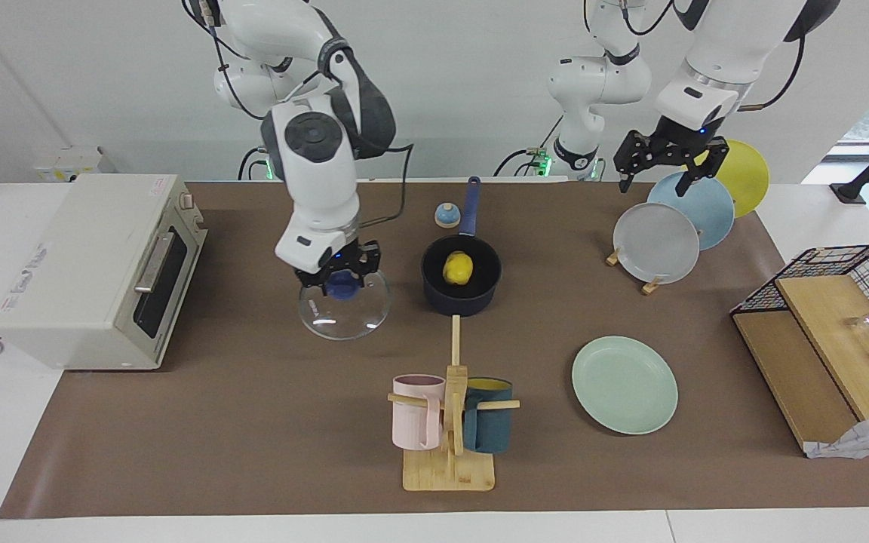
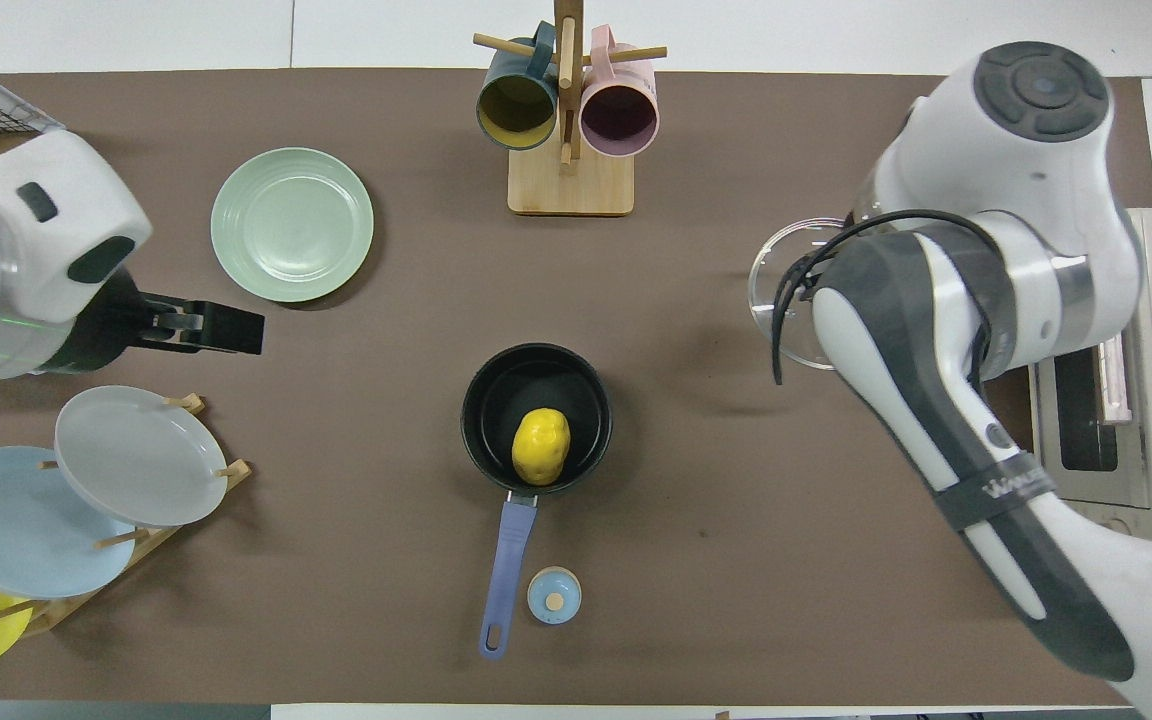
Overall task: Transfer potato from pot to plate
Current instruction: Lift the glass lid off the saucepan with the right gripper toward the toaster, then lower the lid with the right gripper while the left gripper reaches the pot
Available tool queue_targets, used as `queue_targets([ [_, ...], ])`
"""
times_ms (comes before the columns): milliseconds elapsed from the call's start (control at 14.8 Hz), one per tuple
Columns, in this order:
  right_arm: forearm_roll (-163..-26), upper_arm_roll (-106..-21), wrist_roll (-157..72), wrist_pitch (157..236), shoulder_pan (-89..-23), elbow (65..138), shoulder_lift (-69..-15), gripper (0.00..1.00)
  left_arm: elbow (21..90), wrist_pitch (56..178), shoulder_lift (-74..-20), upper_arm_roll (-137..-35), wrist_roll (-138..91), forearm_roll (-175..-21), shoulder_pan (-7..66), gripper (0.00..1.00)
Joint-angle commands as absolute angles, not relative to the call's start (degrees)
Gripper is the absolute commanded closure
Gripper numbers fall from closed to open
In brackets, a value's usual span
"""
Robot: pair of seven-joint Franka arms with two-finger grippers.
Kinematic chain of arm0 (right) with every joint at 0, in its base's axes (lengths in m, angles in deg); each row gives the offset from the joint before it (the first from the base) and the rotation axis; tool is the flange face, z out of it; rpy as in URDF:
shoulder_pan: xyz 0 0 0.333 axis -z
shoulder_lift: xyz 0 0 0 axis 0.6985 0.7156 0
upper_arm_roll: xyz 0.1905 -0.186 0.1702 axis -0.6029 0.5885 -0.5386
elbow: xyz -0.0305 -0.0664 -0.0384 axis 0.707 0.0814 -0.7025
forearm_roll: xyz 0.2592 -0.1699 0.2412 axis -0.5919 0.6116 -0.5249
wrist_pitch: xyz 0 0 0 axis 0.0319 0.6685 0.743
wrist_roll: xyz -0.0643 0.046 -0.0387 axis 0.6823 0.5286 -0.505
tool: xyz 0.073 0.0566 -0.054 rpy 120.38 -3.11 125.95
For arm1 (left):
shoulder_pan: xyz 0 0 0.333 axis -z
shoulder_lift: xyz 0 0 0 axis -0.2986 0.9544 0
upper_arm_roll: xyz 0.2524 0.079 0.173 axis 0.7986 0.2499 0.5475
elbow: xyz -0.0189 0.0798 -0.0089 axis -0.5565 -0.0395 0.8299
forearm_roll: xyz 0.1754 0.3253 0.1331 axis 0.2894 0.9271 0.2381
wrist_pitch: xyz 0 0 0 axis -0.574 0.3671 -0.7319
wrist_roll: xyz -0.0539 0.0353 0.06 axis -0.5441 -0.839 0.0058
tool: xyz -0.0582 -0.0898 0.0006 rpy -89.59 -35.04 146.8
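Note:
The yellow potato (image 1: pixel 458 268) (image 2: pixel 541 446) lies in the dark navy pot (image 1: pixel 462 303) (image 2: pixel 482 402) at mid-table, its blue handle pointing toward the robots. The mint-green plate (image 1: pixel 624 385) (image 2: pixel 292 224) lies farther from the robots than the pot, toward the left arm's end, and is bare. My right gripper (image 1: pixel 340 285) is up in the air with the blue knob of a lifted glass lid (image 1: pixel 344 317) (image 2: pixel 771 290) beside the pot, toward the right arm's end, shut on the knob. My left gripper (image 1: pixel 655 183) (image 2: pixel 226 330) is open and empty, raised over the plate rack.
A rack holds a grey plate (image 1: pixel 655 243), a light blue plate (image 1: pixel 695 200) and a yellow one. A mug tree (image 1: pixel 452 422) with pink and teal mugs stands farther out than the pot. A toaster oven (image 1: pixel 95 264), a wire basket (image 1: pixel 849 302) and a small blue bell-shaped object (image 1: pixel 446 216) are there too.

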State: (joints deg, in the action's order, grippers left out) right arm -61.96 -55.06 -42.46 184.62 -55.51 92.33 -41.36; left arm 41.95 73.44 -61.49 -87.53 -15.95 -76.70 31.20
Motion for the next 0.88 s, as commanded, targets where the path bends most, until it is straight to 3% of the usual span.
queue_targets([
  [0,-62.3,-56.0,-52.3,193.6,-48.7,103.5,-45.9,0.71,42.6,76.0,-60.2,-86.8,-20.0,-79.5,35.6,0.00],
  [203,-62.2,-56.0,-55.1,205.1,-46.1,112.7,-47.1,0.71,43.3,80.0,-56.8,-86.8,-27.3,-80.0,42.2,0.00],
  [542,-62.2,-56.0,-54.8,209.2,-44.5,112.8,-43.1,0.70,49.5,91.6,-48.7,-86.7,-33.1,-80.0,51.4,0.00],
  [609,-62.3,-56.0,-54.5,209.2,-44.5,112.8,-42.9,0.62,50.6,93.4,-47.4,-86.7,-33.7,-80.0,52.3,0.00],
  [745,-62.3,-56.0,-51.7,208.9,-44.7,112.8,-42.9,0.12,53.7,96.3,-46.9,-86.7,-34.5,-79.9,52.9,0.00],
  [812,-62.3,-56.0,-49.9,208.6,-44.8,112.6,-43.0,0.00,55.6,97.6,-47.0,-86.7,-34.5,-79.8,53.6,0.00],
])
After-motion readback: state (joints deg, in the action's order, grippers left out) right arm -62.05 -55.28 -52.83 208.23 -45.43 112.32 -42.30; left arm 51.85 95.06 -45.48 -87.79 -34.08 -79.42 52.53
